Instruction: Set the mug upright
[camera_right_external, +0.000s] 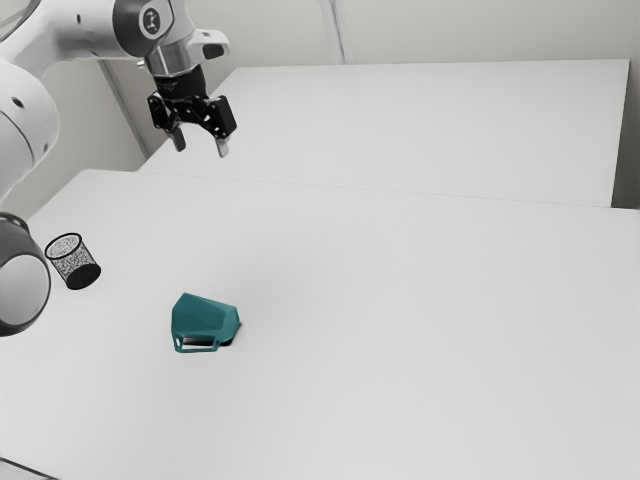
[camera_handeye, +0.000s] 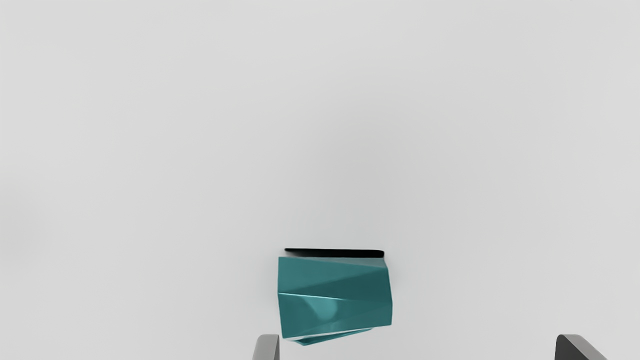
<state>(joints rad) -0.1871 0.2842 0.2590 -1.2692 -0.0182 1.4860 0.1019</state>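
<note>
1. Below the black two-finger gripper (camera_right_external: 201, 146), one faceted teal mug (camera_right_external: 205, 315) is laid sideways on the white table (camera_right_external: 400, 350), probably steadied by its flat faces.
2. Two fingers (camera_handeye: 266, 348) are parted, nothing grasped, presumably for the mug's admission.
3. One black mesh cup (camera_right_external: 73, 262) is set apart from the gripper.

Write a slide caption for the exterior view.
Open gripper above a white table, a teal mug on its side near a black mesh pencil cup.

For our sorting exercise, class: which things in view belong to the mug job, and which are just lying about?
For the job:
teal faceted mug with a handle, lying on its side
black two-finger gripper, open

Just lying about:
black mesh cylindrical container
</note>
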